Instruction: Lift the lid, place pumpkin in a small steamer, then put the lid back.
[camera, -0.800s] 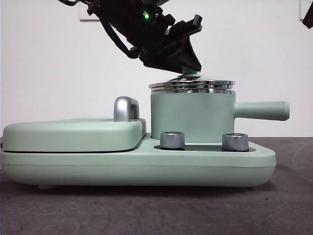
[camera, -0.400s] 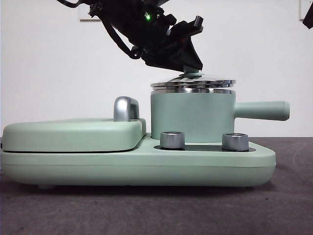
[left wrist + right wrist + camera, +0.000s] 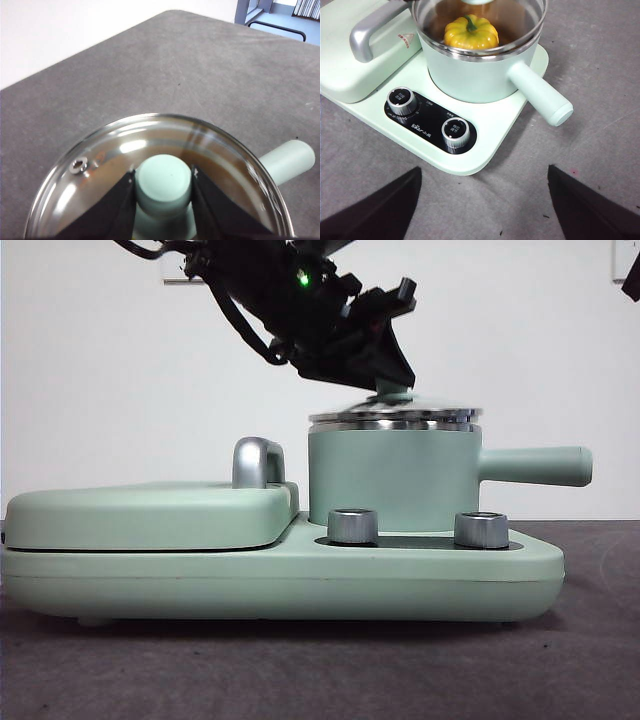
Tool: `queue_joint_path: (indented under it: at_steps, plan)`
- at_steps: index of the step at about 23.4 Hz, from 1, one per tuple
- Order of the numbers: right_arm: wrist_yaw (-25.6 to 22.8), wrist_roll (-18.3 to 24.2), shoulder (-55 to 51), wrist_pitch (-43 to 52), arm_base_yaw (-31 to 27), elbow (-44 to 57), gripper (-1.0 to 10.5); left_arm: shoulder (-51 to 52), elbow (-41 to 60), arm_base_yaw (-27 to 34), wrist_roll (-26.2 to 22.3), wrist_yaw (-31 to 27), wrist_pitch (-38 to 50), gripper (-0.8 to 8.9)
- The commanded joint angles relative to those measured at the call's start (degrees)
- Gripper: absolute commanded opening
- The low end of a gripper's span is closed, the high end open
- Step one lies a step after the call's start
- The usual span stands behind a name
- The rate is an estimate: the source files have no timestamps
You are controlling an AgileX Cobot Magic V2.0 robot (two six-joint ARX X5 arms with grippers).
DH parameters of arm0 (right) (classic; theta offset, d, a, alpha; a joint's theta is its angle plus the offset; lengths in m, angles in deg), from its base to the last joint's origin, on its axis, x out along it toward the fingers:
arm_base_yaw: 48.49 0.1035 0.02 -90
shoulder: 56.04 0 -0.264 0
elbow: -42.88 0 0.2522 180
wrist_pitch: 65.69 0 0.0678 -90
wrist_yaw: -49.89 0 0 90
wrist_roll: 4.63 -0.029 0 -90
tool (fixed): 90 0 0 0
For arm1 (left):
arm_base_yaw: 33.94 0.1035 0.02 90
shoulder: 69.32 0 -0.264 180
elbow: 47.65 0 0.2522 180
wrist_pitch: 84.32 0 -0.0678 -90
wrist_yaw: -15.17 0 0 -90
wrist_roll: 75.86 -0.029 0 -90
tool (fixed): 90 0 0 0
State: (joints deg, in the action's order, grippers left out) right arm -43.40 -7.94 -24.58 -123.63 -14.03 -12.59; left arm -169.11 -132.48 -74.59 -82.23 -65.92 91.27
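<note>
From the front, reading left to right: the flat griddle cover (image 3: 150, 515) with its chrome handle (image 3: 256, 462) lies on the left of the mint-green cooker base (image 3: 280, 585). Right of it stands the small steamer (image 3: 392, 478), its long handle (image 3: 535, 466) pointing right, with two chrome dials (image 3: 352, 526) in front.

My left gripper (image 3: 385, 375) comes down from the upper left and pinches the lid's knob (image 3: 163, 184) between its jaws. The lid (image 3: 395, 416) sits on or just above the steamer's rim; I judge it is nearly seated, though from this level angle I cannot be sure it lies flat.

Through my right wrist camera I see the pumpkin (image 3: 471, 32) inside the steamer, under the glass. My right gripper (image 3: 482, 210) waits well above the table in front of the base, jaws spread wide and empty.

The knob stands straight up over the steamer's centre, directly under the left gripper, so what remains looks like a release and a straight lift away.
</note>
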Motion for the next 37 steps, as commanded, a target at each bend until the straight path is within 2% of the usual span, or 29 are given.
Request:
queue_joint_path:
  at_steps: [1, 13, 18, 23, 28, 37]
  plan:
    - [-0.22, -0.57, 0.17, 0.07, 0.46, -0.20, 3.9, -1.84, -1.79, -0.52, -0.39, 0.13, 1.36, 0.10]
    - [-0.22, -0.55, 0.17, -1.33, 0.46, -0.20, 3.9, -2.58, -1.79, -0.50, -0.17, 0.02, 0.52, 0.16]
    - [-0.20, -0.55, 0.17, -1.33, 0.46, -0.20, 3.9, -2.56, -1.79, -0.52, 1.09, 0.11, 0.52, 2.21]
    - [-0.20, -0.55, 0.17, -1.33, 0.46, -0.20, 3.9, -1.53, -1.79, -0.52, 2.01, 0.70, -0.59, 2.29]
    - [-0.17, -0.55, 0.17, -1.27, 0.46, -0.20, 3.9, 1.88, -1.79, -0.50, 3.69, 0.77, -7.08, 2.59]
    - [0.87, -0.81, 0.31, -1.05, 0.44, -0.20, 3.9, 11.91, -1.75, 1.62, 12.17, 0.81, -29.62, 2.50]
